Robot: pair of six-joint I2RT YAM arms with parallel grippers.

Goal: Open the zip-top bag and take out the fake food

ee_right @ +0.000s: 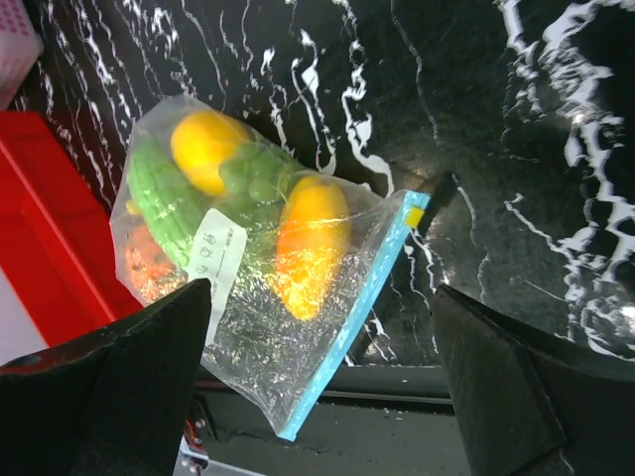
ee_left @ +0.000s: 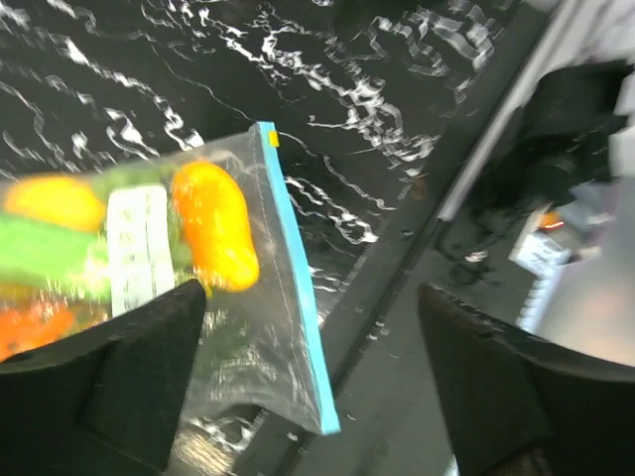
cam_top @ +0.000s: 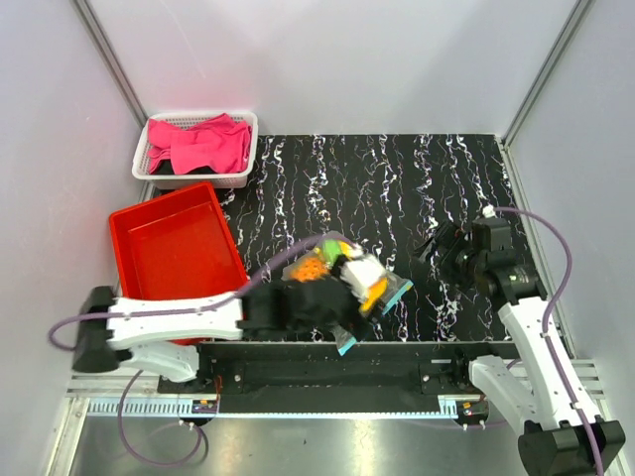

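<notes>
stretching rightward, the left end effector (ee_left: 310,332) hangs wide-jawed over the zip-top bag (ee_right: 260,263), right end effector (ee_right: 317,294) likewise agape.

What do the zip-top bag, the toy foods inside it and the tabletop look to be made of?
Zip-top bag: thin clear plastic film, glossy and crinkled; its light blue zip strip looks like thicker plastic. Yellow-orange oval piece: smooth with a sheen, probably moulded plastic. Green piece: ridged, likely plastic too. Tabletop: black with white veins, marble-look; stone or print, cannot tell.
</notes>
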